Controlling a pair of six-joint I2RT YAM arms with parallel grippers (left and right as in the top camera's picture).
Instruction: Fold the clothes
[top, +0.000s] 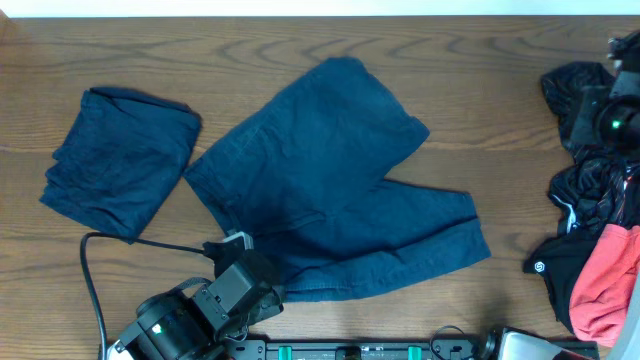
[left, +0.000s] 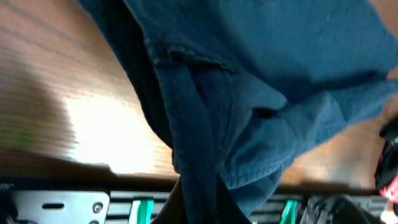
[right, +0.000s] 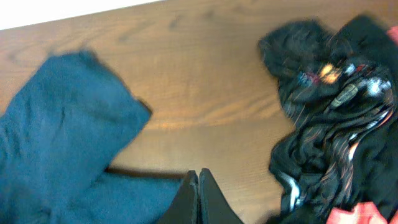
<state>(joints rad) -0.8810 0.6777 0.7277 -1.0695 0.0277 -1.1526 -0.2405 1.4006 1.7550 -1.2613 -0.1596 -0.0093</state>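
Observation:
A pair of dark blue pants (top: 330, 185) lies spread across the middle of the table. My left gripper (top: 262, 283) is at the pants' near hem. In the left wrist view its dark fingers (left: 200, 202) are shut on a bunched strip of the blue cloth (left: 249, 74), which hangs up and away from them. My right gripper (right: 198, 180) is shut and empty, above bare wood between the pants (right: 56, 155) and a pile of black clothes (right: 329, 106).
A folded dark blue garment (top: 120, 160) lies at the far left. A heap of black and red clothes (top: 600, 240) fills the right edge. A black cable (top: 95, 270) loops by the left arm. A metal rail (top: 360, 350) runs along the front edge.

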